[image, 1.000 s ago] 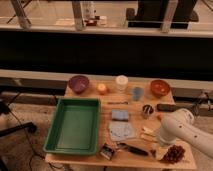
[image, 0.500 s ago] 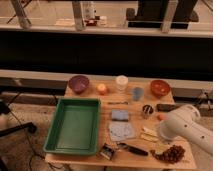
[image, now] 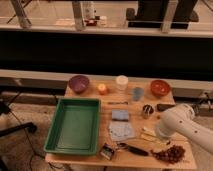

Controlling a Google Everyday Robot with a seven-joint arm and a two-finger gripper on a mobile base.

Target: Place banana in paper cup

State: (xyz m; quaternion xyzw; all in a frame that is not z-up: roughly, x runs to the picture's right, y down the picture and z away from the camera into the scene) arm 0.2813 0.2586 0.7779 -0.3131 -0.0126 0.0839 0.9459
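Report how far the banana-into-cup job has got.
Done: nothing; the banana lies on the table's right front, far from the paper cup at the back. In hand: the white arm hangs beside the banana, its gripper hidden behind it. Left: grasp, carry, drop in.

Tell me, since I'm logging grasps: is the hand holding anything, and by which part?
Cannot tell: the hand sits low beside the banana, contact hidden.
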